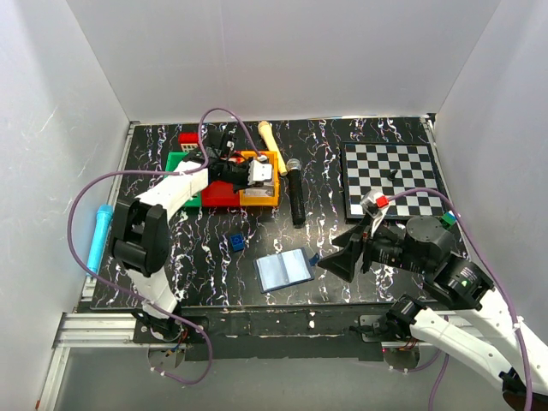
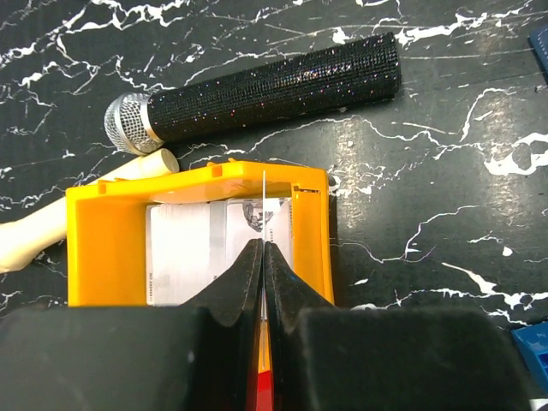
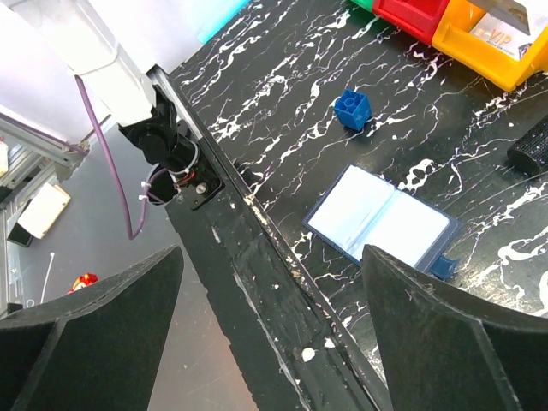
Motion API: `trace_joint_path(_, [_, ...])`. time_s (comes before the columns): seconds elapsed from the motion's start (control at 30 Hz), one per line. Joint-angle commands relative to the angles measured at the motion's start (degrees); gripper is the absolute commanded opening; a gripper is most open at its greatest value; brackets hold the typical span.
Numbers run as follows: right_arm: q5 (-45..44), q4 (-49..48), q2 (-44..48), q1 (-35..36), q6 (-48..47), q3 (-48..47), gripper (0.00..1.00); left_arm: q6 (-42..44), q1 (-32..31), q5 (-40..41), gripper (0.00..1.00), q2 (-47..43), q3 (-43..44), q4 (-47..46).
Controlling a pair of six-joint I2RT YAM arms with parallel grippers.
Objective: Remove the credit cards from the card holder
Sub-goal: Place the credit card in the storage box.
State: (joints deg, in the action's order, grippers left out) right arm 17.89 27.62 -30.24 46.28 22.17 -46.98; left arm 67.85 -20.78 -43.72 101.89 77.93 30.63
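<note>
The card holder lies open and flat near the table's front edge, pale inner faces up; it also shows in the right wrist view. My left gripper hangs over the orange bin, shut on a thin credit card seen edge-on between its fingers. Other pale credit cards lie flat in the orange bin. My right gripper is open and empty just right of the card holder, over the front edge.
A black microphone lies right of the orange bin. A red bin and a green bin stand to its left. A small blue brick lies behind the holder. A chessboard is at the back right.
</note>
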Motion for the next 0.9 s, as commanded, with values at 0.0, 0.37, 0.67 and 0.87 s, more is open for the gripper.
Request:
trace_joint_path(0.0, [-0.9, -0.5, -1.0, -0.1, 0.5, -0.7, 0.93, 2.6, 1.3, -2.2, 0.00, 1.3, 2.7, 0.6])
trace_joint_path(0.37, [-2.2, -0.1, -2.4, -0.1, 2.0, -1.4, 0.93, 1.6, 2.1, -2.2, 0.00, 5.5, 3.1, -2.4])
trace_joint_path(0.67, [-2.4, -0.5, -2.5, -0.1, 1.8, -1.2, 0.93, 2.6, 2.1, -2.8, 0.00, 7.0, 2.9, -2.9])
trace_joint_path(0.87, [-2.4, -0.2, -2.8, -0.1, 1.3, -1.2, 0.93, 3.9, 2.1, -5.6, 0.00, 8.8, 4.3, 0.3])
